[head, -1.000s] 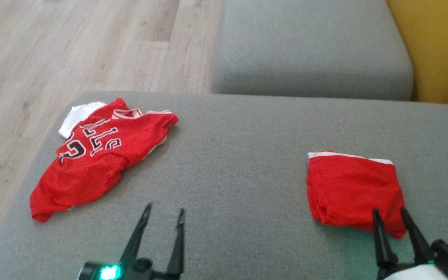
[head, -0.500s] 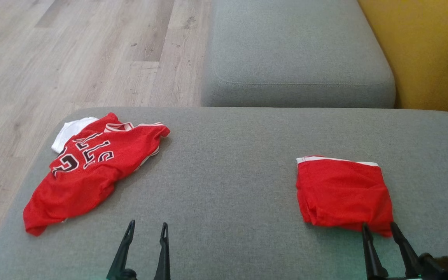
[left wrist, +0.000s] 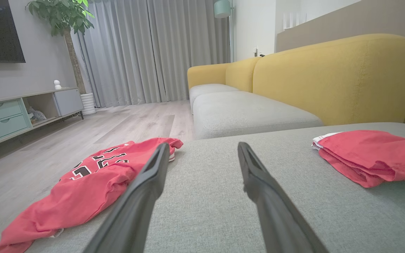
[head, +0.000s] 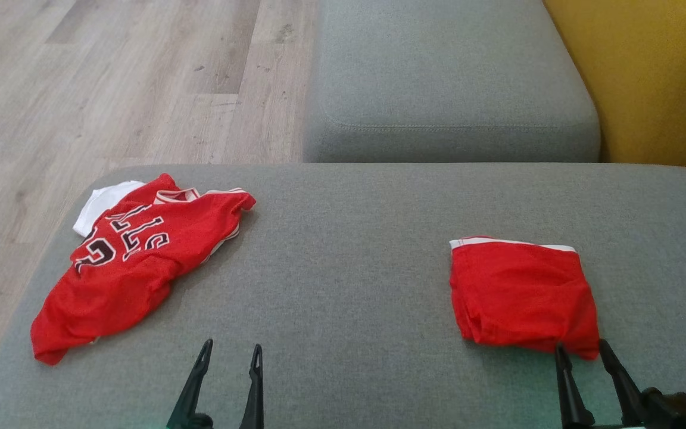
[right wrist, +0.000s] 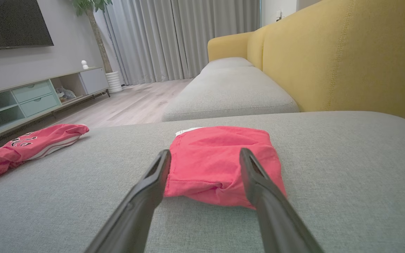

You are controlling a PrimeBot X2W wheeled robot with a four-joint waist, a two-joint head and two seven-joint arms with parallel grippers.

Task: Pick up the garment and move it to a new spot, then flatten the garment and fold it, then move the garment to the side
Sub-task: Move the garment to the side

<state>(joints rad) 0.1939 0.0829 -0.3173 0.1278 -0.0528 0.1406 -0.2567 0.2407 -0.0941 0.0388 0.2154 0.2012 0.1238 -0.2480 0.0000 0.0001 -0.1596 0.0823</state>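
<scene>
Both arms low over the near edge of the grey fabric sofa seat point(head: 349, 268), and nothing is in hand. The left end effector point(head: 233, 344) sits at the seat's near edge, left of middle, fingers spread wide and empty. The right end effector point(head: 581, 344) is at the near edge on the seat's right side, just as wide open, with no cloth between its fingers.

On the seat's right part lies a neatly folded red fabric garment with a white band point(head: 521, 292), and that one looks finished and set aside. On the seat's left end, close to its outer edge, sprawls the crumpled red mesh jersey with black-and-white lettering point(head: 134, 262), a small white cloth point(head: 102, 202) peeking out at the far corner.

So I read this as the start of a fresh round: the pick-up. Next the left arm needs to reach to the seat's left end, pinch a raised fold of the jersey and lift it towards the seat's open middle
</scene>
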